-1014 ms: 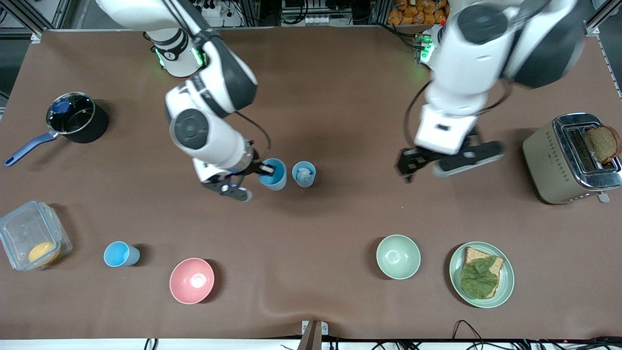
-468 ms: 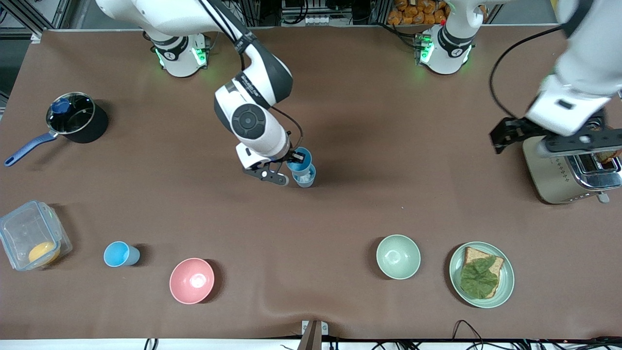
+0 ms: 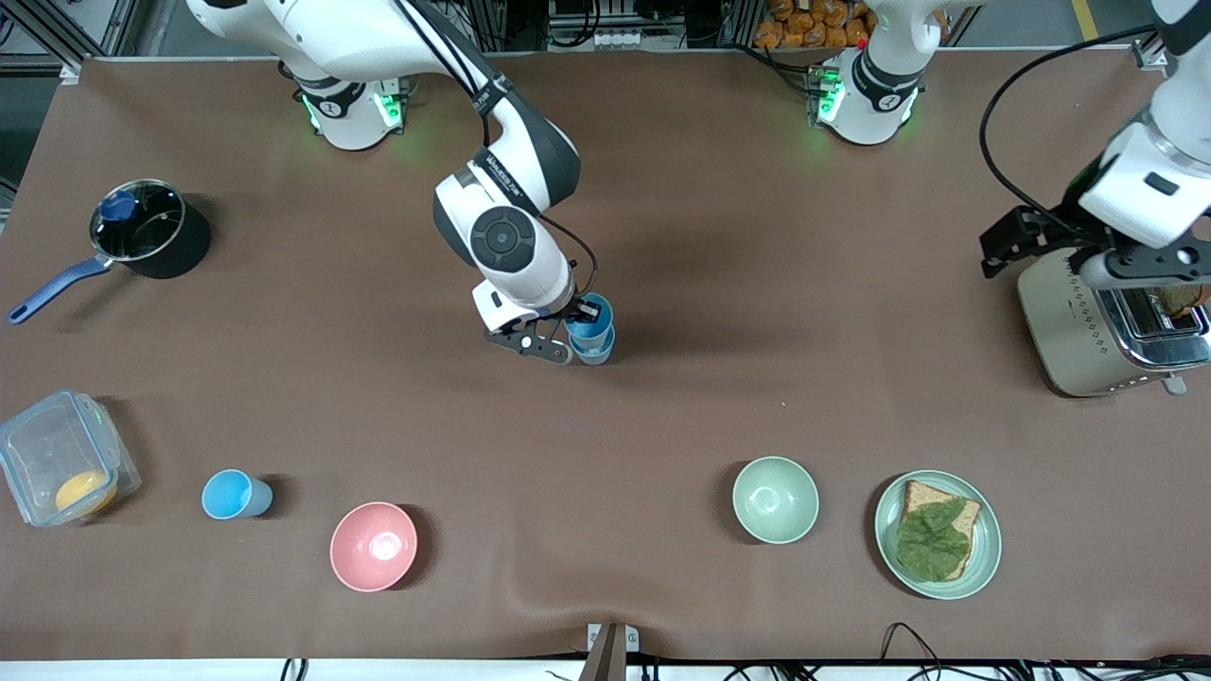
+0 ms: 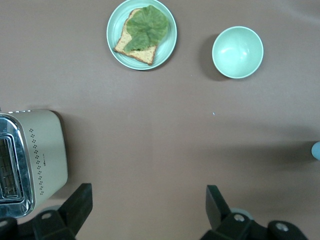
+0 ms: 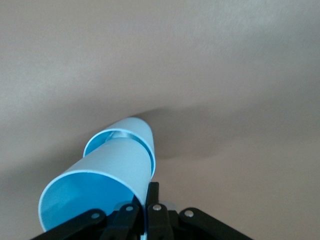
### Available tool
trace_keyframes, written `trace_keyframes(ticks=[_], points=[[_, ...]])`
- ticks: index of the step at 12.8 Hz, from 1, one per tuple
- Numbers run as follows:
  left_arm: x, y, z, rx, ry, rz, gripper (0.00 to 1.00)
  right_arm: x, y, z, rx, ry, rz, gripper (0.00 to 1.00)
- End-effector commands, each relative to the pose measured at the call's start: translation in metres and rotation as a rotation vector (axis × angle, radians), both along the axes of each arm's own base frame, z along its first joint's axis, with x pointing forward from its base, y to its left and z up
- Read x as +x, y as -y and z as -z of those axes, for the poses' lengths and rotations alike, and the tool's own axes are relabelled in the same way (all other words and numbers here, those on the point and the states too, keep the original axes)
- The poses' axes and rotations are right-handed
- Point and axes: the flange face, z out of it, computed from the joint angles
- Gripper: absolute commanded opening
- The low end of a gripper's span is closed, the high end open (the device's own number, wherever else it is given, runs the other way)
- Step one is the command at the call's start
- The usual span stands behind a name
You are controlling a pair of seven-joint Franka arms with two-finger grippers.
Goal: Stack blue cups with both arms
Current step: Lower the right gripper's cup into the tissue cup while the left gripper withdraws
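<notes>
The bright blue cup, pinched by its rim in the right tool, is partly nested in the paler cup mid-counter. It should be lowered straight and seated fully before release. The left tool is held wide open and empty over the toaster, waiting.

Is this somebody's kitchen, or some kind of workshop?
Probably a robot lab set up like a kitchen: two robot arms share a brown table with a toaster, a saucepan and a plate of bread, with metal framing and cables around.
</notes>
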Motion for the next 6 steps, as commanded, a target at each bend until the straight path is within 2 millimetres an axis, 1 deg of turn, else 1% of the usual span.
trace_keyframes(ticks=[1, 2, 4, 5, 6], points=[[-0.014, 0.0, -0.006, -0.003, -0.009, 0.008, 1.0, 0.003, 0.001, -0.005, -0.034, 0.046, -0.005, 0.27], [-0.017, 0.004, -0.007, -0.004, -0.008, 0.016, 1.0, 0.007, 0.006, -0.005, -0.033, 0.046, 0.01, 0.98], [-0.019, 0.006, -0.008, -0.004, -0.006, 0.022, 1.0, 0.014, 0.011, -0.013, -0.028, 0.051, 0.035, 1.0], [-0.019, 0.005, -0.008, -0.004, -0.006, 0.019, 1.0, 0.023, 0.024, -0.014, -0.03, 0.05, 0.043, 1.0], [-0.017, 0.003, -0.006, -0.004, -0.009, 0.015, 1.0, 0.034, 0.041, -0.02, -0.029, 0.048, 0.05, 1.0]])
